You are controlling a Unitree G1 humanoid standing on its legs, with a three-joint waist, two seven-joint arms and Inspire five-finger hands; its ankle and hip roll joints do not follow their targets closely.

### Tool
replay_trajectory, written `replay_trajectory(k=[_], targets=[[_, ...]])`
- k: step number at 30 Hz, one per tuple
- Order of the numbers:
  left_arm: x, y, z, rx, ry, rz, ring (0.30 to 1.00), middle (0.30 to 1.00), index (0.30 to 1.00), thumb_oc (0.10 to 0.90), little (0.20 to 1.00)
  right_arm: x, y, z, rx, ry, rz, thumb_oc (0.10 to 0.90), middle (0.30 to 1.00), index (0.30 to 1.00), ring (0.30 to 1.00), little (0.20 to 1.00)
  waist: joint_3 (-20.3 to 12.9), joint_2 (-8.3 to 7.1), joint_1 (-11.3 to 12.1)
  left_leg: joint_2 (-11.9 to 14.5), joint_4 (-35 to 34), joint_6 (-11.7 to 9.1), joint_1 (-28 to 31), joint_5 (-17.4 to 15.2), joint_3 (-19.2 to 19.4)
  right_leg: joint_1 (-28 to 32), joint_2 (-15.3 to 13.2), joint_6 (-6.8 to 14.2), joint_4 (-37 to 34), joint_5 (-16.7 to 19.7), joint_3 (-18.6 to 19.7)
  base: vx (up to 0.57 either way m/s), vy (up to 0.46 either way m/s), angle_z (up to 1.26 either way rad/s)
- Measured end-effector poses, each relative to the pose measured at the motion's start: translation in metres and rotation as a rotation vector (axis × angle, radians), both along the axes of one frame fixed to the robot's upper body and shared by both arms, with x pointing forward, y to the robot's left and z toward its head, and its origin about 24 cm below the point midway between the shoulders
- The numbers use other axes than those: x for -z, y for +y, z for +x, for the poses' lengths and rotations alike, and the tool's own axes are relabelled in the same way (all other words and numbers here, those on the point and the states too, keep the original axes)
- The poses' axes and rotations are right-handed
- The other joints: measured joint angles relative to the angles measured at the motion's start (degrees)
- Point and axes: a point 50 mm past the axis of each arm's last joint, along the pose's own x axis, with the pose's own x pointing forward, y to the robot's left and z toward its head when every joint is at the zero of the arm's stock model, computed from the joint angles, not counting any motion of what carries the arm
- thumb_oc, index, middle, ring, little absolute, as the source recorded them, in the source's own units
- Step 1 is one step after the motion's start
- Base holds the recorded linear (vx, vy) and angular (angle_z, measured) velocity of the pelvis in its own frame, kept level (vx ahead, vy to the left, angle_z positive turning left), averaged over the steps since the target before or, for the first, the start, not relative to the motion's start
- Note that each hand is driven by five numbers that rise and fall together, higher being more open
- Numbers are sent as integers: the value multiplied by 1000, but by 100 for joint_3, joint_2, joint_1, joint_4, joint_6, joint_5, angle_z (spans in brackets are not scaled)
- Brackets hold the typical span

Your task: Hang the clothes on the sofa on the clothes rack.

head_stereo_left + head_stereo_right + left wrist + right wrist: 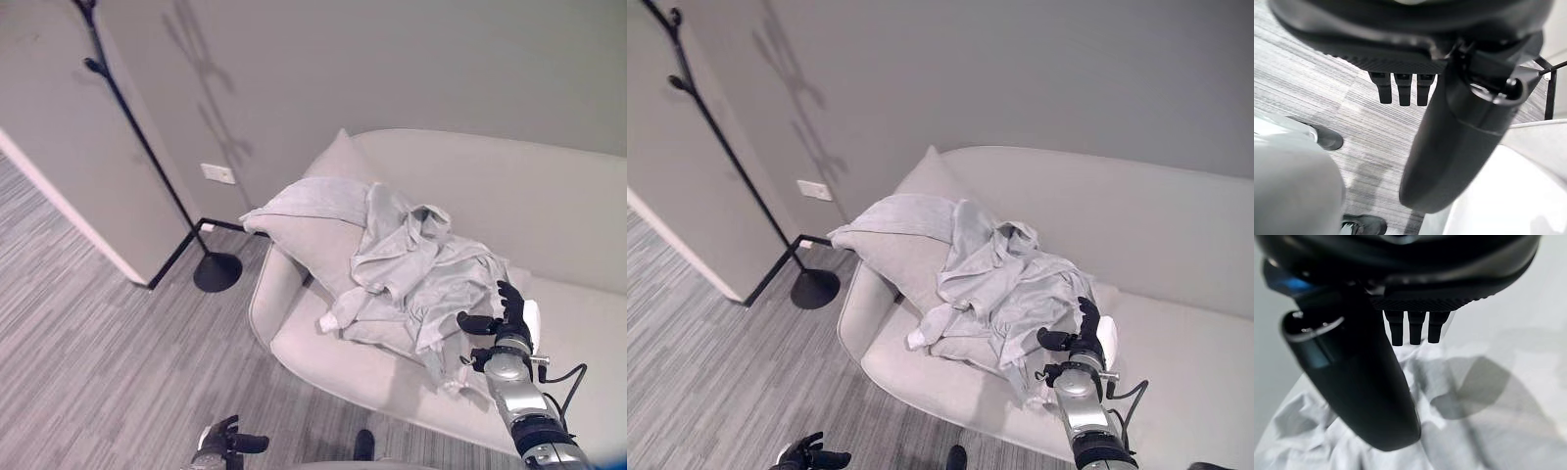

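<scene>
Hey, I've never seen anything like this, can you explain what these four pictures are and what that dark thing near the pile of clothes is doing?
This is a two-legged robot with two arms ending in dark hands. Two pictures come from cameras in its head, looking down. They show a pale sofa with a cushion and a crumpled light grey garment lying on it. Against the wall stands a black clothes rack, where the clothing should end up.

The other two pictures come from cameras on the wrists, so each shows its own hand very close. The right hand is open and hangs just above the garment's edge, holding nothing. The left hand is beside the robot's body, open and idle, over the striped carpet.
</scene>
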Motion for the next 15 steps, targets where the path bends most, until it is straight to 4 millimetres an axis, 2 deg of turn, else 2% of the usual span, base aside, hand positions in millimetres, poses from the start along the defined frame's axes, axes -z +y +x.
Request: replay_trajectory(k=[1, 3, 4, 5, 6, 7, 8, 9, 10, 11, 13, 15], targets=[[-2, 1, 6, 65, -17, 16, 900, 900, 900, 800, 900, -1, -1, 0, 5, -10, 10, 800, 900, 900, 900, 900, 23, -39, -6, 49, -18, -14, -93, -10, 11, -13, 0, 2, 0, -16, -193, 2, -14, 85], [-4, 1, 11, 97, -37, 22, 900, 900, 900, 800, 900, -4, 0, 3, -1, -30, 15, 800, 900, 900, 900, 900, 37, -37, 52, 102, -75, -9, -214, -6, 281, -26, -19, -34, -1, -39, -407, 18, -3, 68], [-4, 2, 13, 101, -41, 23, 900, 900, 900, 800, 900, -6, 1, 4, -5, -42, 15, 800, 900, 900, 900, 900, 69, -69, 37, 90, -23, -9, -298, -17, 502, -29, -71, -37, -3, -41, -493, 35, 24, 69], [-5, 3, 14, 122, -40, 31, 900, 900, 900, 800, 900, -12, 0, 6, -7, -74, 15, 800, 900, 900, 900, 900, 119, -52, -4, 91, -44, 90, -429, -11, 1100, -15, -135, -28, 0, -36, -615, -8, 38, 55], [-5, 4, 15, 123, -43, 31, 900, 900, 900, 800, 900, -15, 1, 7, -9, -89, 15, 800, 900, 900, 900, 900, 148, -84, 0, 132, -57, 114, -423, -11, 1310, -26, -176, -6, -1, -20, -617, -16, 42, 50], [-5, 6, 14, 126, -39, 34, 900, 900, 900, 800, 900, -18, 1, 8, -12, -106, 13, 800, 900, 900, 900, 900, 175, -63, -31, 235, -53, 93, -462, 33, 1725, -10, -219, 21, 8, 2, -672, -18, 32, 71], [-5, 9, 13, 123, -30, 35, 900, 900, 900, 800, 900, -24, -2, 2, 1, -142, 12, 800, 900, 900, 900, 900, 246, -97, -180, 525, 59, 34, -538, 6, 2933, 50, -434, 57, -3, 5, -1000, 62, 29, 115], [-4, 8, 9, 125, -15, 34, 900, 900, 900, 800, 900, -32, -8, -7, 17, -184, 3, 800, 900, 900, 900, 900, 249, -68, -307, 701, 20, 28, -553, 123, 3661, 67, -571, 120, 2, -6, -1159, 61, 15, 115], [-3, 7, 7, 127, -10, 32, 900, 900, 900, 800, 900, -35, -9, -9, 18, -197, -5, 800, 900, 900, 900, 900, 238, -5, -341, 707, -62, 33, -523, 273, 3773, 74, -582, 190, 9, 24, -1159, 52, 9, 57], [-2, 6, 4, 130, 1, 32, 900, 900, 900, 800, 900, -38, -12, -10, 19, -207, -15, 800, 900, 900, 900, 900, 229, 96, -328, 662, -172, -40, -469, 581, 3795, 75, -609, 297, 28, 73, -1090, 55, 24, 5], [0, 11, -12, 95, 32, 34, 900, 900, 900, 800, 900, -31, -12, -16, 25, -178, -10, 800, 900, 900, 900, 900, 229, 74, -264, 471, -284, 6, -294, 560, 3826, 156, -755, 370, 28, 113, -933, 103, 25, 0], [0, 10, -14, 99, 31, 32, 900, 900, 900, 800, 900, -22, -10, -21, 24, -140, 7, 800, 900, 900, 900, 900, 194, 65, -259, 397, -321, 29, -186, 588, 3829, 253, -812, 440, 29, 147, -887, 63, 11, 6]])
